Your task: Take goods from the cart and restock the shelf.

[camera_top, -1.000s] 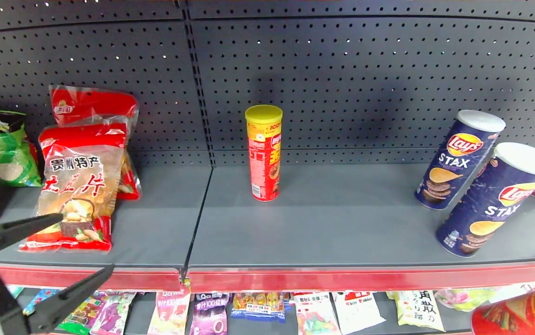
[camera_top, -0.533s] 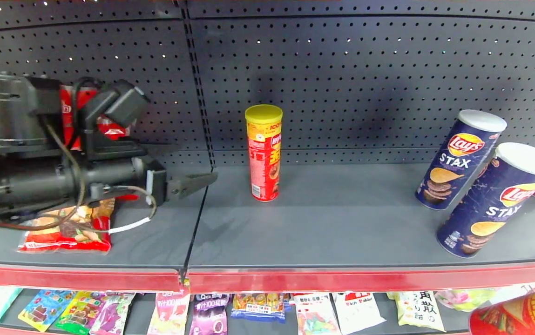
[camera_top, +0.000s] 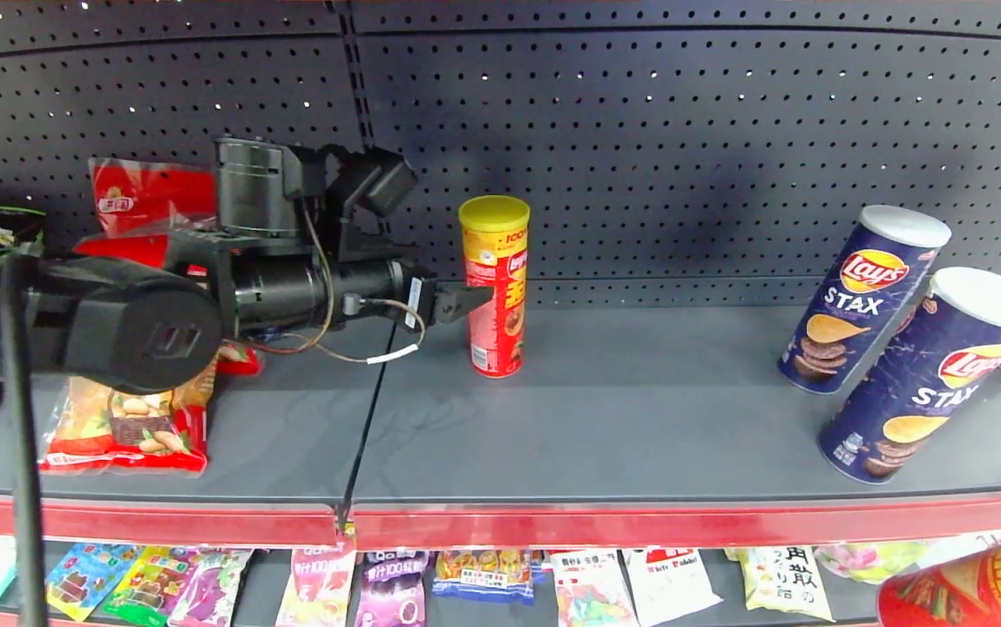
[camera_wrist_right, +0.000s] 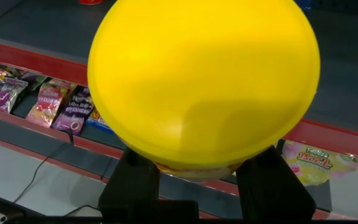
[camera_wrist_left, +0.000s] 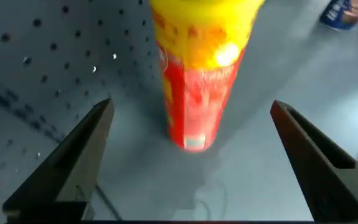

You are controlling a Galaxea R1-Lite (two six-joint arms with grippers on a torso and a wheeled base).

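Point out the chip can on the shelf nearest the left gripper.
The red can with the yellow lid, upright just ahead of the left gripper; both blue cans lean far off.

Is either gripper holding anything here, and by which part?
The right gripper grips a yellow-lidded red can by its body, below the lid. The left gripper is open, holding nothing.

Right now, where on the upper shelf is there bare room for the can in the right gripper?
The widest bare patch of shelf lies between the standing red can and the two blue cans. The stretch between the red can and the snack bags is bare too, but the left gripper hangs over it. Both shelf ends are crowded.
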